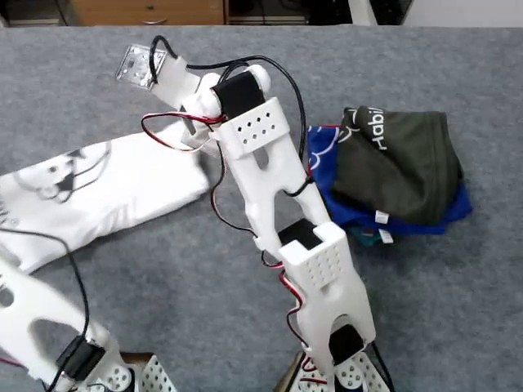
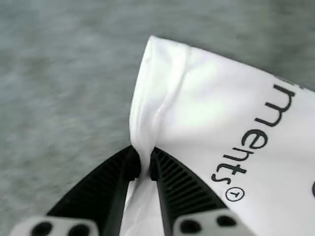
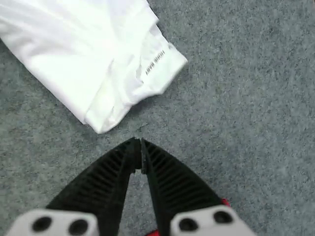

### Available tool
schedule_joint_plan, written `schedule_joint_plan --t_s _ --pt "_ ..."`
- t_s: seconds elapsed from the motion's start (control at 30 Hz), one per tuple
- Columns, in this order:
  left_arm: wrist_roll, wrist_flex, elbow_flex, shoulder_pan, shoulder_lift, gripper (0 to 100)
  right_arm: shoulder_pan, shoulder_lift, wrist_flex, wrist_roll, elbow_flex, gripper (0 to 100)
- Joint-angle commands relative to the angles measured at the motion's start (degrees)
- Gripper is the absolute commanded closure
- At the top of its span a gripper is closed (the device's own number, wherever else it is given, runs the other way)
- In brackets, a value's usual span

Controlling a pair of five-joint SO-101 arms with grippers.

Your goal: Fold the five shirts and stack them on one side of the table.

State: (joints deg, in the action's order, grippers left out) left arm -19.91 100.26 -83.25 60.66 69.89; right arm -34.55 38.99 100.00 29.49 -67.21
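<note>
White right arm (image 1: 261, 155) stretches between white shirt (image 1: 106, 192) and olive-topped shirt stack (image 1: 404, 167).

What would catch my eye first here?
The right arm stretches across the grey table, jaws shut just off a corner of the white shirt lying left. At right sits a pile of folded shirts, dark green atop blue. The left arm's jaws pinch the white shirt's edge.
</note>
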Motion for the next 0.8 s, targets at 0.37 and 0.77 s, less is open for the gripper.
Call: schedule_joint_plan --t_s 0.37,0.77 --pt "0.18 0.62 8.44 -2.46 -23.25 98 4.53 16.66 -26.46 -8.70 -0.66 99.4" --pt "3.96 0.62 48.26 -40.18 -48.31 98 13.41 29.85 -35.87 -14.68 -12.44 99.4"
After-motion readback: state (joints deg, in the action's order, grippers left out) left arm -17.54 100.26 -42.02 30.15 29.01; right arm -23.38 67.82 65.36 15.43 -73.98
